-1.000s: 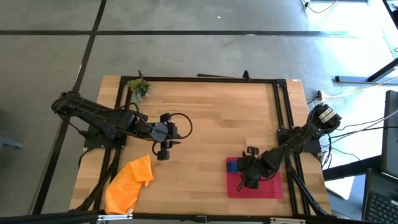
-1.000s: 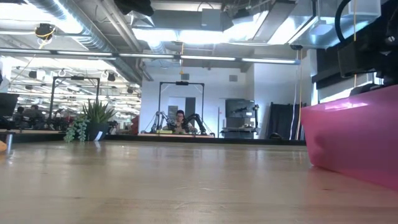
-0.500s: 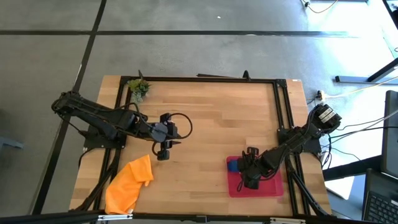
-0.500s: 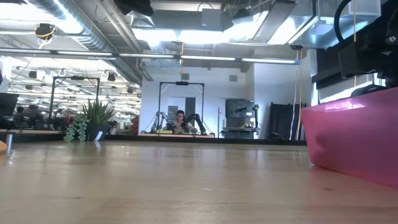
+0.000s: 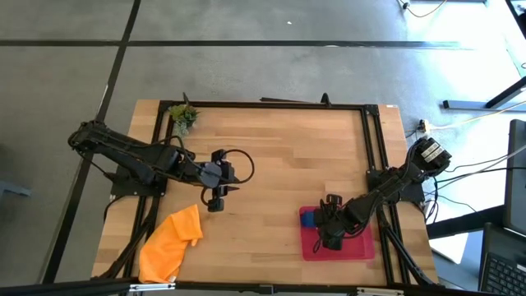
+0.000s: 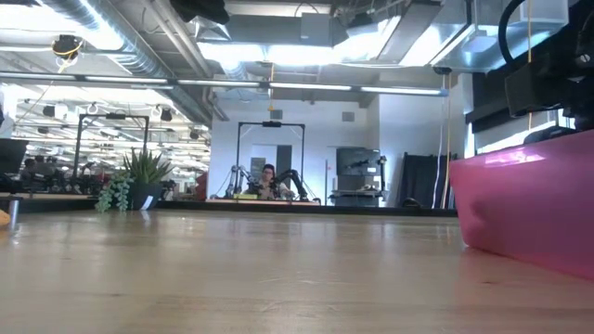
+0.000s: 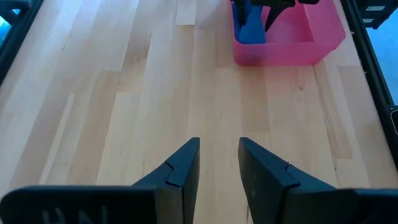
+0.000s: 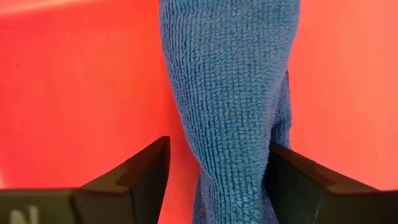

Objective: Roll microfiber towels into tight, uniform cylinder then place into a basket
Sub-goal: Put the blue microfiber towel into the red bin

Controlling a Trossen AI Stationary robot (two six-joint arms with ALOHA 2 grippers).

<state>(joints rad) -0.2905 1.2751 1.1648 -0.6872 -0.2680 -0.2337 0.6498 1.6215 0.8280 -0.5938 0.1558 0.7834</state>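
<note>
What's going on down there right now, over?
Right gripper open around blue towel in red tray. Left gripper open, empty, over bare table. Orange towel unrolled. Nothing in the way.

arms: two, dark, jointed
left pincer (image 7: 217, 168): black wedge-shaped fingers
cable: black loop on left arm (image 5: 131, 160)

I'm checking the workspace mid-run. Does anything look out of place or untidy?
The orange towel lies crumpled and unrolled at the table's front-left edge. The blue towel already lies in the red tray, between the right gripper's open fingers.
</note>
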